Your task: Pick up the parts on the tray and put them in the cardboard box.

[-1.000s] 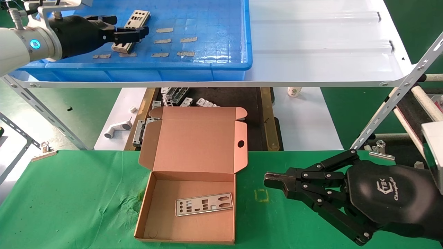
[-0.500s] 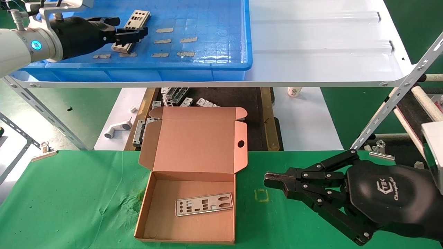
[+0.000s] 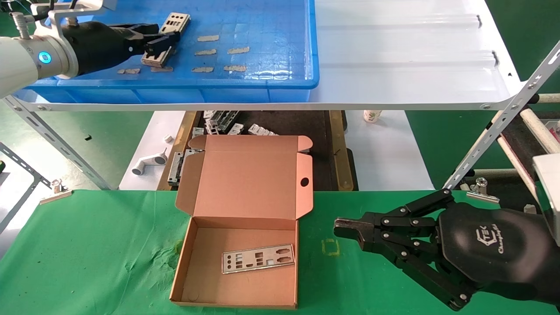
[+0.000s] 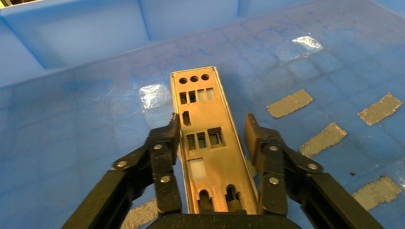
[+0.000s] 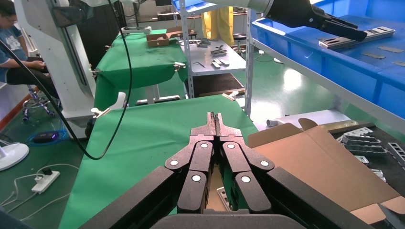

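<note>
Blue tray (image 3: pixel 280 65) holds a stack of plates, and the left hand (image 4: pixel 212 138) is low over it with the fingers spread, one finger (image 4: pixel 165 143) on each long side of the stack. In the wrist view the stack lies flat on the tray floor, running straight ahead between the fingers, and it is not yet pinched. Tape scraps (image 4: pixel 289 103) lie further out, beside the hand.

To do this step well, I think the hand should go down until the fingertips reach the floor, stay centred so that both fingers meet the thin edges together, and then close gently. The plates are thin and smooth, so they may slip or tilt if only one edge is caught. A straight lift should follow, high enough to pass the tray rim.

Below the hand, on the green bench (image 3: pixel 87 245), the box (image 3: pixel 238 271) stands with its lid up, and one plate in the box (image 3: pixel 258 258) already lies flat there. Next to that plate the box floor is bare.

Further right, the right hand (image 3: pixel 345 227) rests over the bench beside the box, fingers pressed together, idle.
</note>
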You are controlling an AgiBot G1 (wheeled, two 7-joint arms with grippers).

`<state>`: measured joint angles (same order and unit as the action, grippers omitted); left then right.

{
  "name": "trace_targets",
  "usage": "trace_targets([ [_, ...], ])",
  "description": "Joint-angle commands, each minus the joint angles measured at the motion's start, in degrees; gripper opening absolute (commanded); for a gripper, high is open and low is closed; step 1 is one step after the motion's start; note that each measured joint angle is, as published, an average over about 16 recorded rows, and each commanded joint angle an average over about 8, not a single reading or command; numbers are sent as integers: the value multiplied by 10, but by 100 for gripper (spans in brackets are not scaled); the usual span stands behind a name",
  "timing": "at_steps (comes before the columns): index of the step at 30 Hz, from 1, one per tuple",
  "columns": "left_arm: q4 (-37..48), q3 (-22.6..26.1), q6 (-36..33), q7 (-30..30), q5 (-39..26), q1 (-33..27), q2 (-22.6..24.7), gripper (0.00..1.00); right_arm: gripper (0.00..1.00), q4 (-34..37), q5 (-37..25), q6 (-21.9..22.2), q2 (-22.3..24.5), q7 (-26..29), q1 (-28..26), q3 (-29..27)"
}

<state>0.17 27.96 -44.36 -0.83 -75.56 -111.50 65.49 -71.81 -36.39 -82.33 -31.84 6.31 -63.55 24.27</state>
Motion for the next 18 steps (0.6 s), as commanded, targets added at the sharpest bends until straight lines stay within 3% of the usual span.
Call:
trace_targets([
  [1,0,0,1,0,0,0,0,0,0,0,0,0,0,0,0,0],
  [18,-11,-6,-8,-8,9,-8,-5,0,0,0,0,0,0,0,0,0],
])
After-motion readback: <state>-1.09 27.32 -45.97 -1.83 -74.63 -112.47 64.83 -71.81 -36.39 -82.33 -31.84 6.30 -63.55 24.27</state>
